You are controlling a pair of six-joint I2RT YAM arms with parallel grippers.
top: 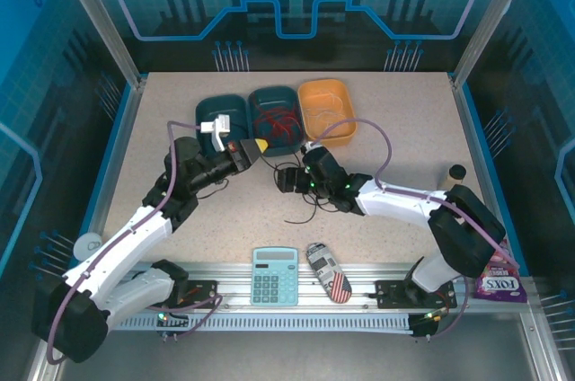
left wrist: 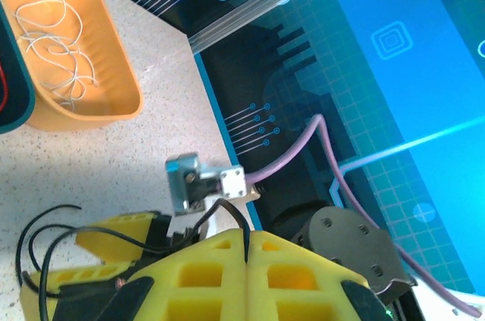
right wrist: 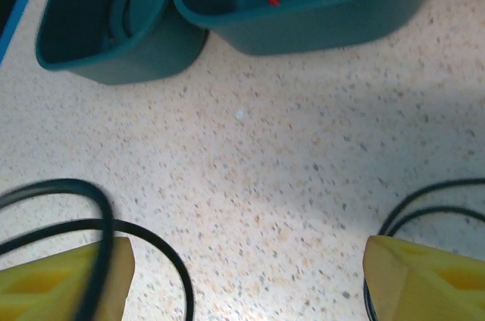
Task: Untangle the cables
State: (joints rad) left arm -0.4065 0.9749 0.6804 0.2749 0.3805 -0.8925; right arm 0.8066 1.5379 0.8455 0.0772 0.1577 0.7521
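Observation:
My left gripper [top: 260,145] hovers in front of the teal bins, its yellow fingers [left wrist: 204,268] pressed together on a black cable [left wrist: 233,213] that rises from the pinch and trails off left. My right gripper [top: 286,181] is low over the table centre and stands open, bare tabletop between its fingertips [right wrist: 246,283]. Black cable loops [right wrist: 106,224] lie beside its left finger, and more [right wrist: 424,198] by its right finger. A loose black tangle [top: 307,197] sits under the right wrist. Red cables [top: 274,122] lie in the middle teal bin, pale cables [left wrist: 53,41] in the orange bin.
Three bins stand in a row at the back: dark teal [top: 222,111], teal [top: 286,96] and orange [top: 346,120]. A calculator [top: 274,275] and a small patterned object [top: 329,273] lie at the front edge. A purple packet [top: 499,284] and a bottle [top: 456,172] are at the right.

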